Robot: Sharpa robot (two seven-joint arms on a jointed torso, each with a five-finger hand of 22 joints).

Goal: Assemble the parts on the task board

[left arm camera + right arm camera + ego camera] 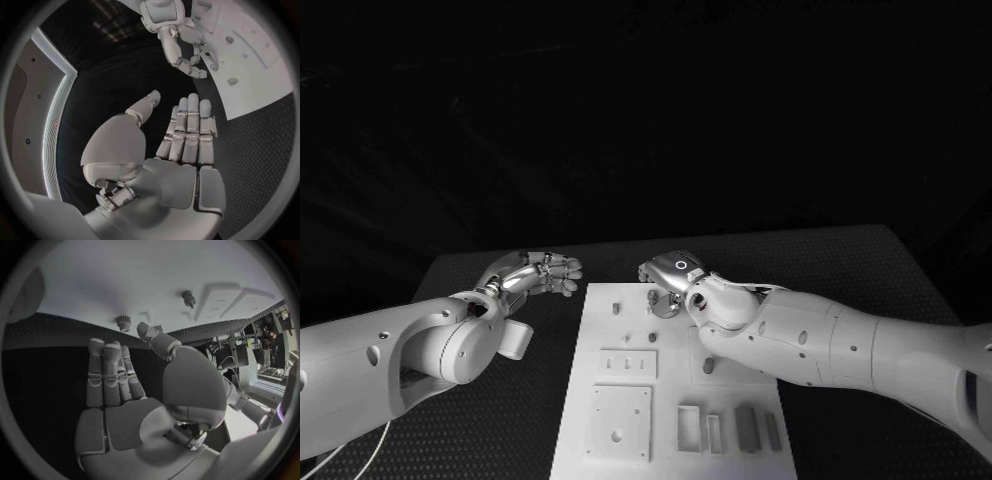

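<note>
On black table (877,260) — white task board (625,300), dark room beyond

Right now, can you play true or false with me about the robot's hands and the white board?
1. The left hand is holding a part. False: it holds nothing, and its fingers are stretched out.
2. The task board is white and lies on a black table. True.
3. The right hand is over the far end of the task board. True.
4. The left hand rests on top of the task board. False: it is beside the board's far corner, over the black table.
5. The right hand is carrying a part. False: its palm is bare in the right wrist view.
</note>
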